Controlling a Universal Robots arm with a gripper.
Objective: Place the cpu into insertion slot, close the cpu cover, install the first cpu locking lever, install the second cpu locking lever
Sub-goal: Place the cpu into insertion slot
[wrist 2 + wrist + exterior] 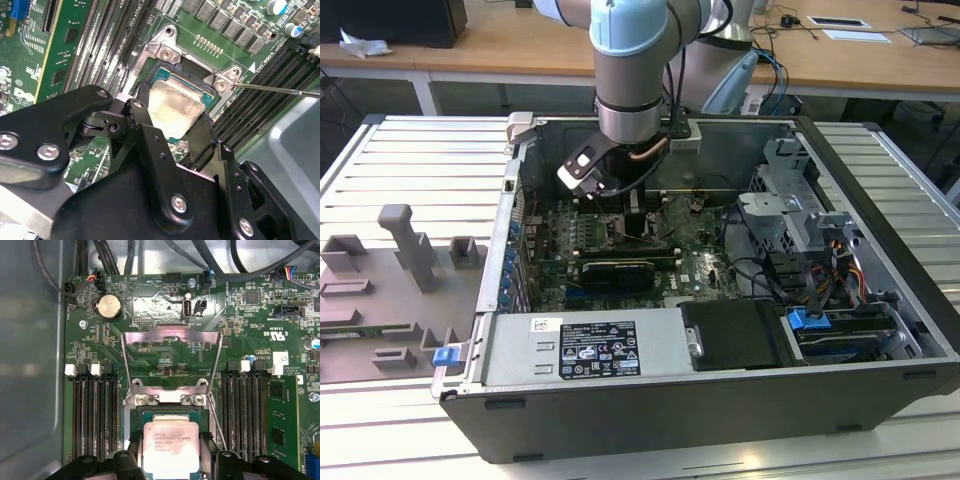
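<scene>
My gripper (172, 122) is shut on the cpu (175, 105), a pale silver square held between two black fingers (141, 112). In the first wrist view the cpu (171, 445) sits level over the dark insertion slot (141, 416), in or just above it; I cannot tell which. The cpu cover (171, 334) is swung open and lies back over the green board. A thin wire lever (275, 90) sticks out beside the socket. In the exterior view the gripper (620, 215) reaches down inside the open computer case.
Long black memory slots (95, 410) flank the socket on both sides. Case walls (650, 128), a drive cage (785, 215) and cables (760, 270) ring the board. A power supply (585, 350) lies at the front. A grey fixture tray (400, 270) stands at the exterior view's left.
</scene>
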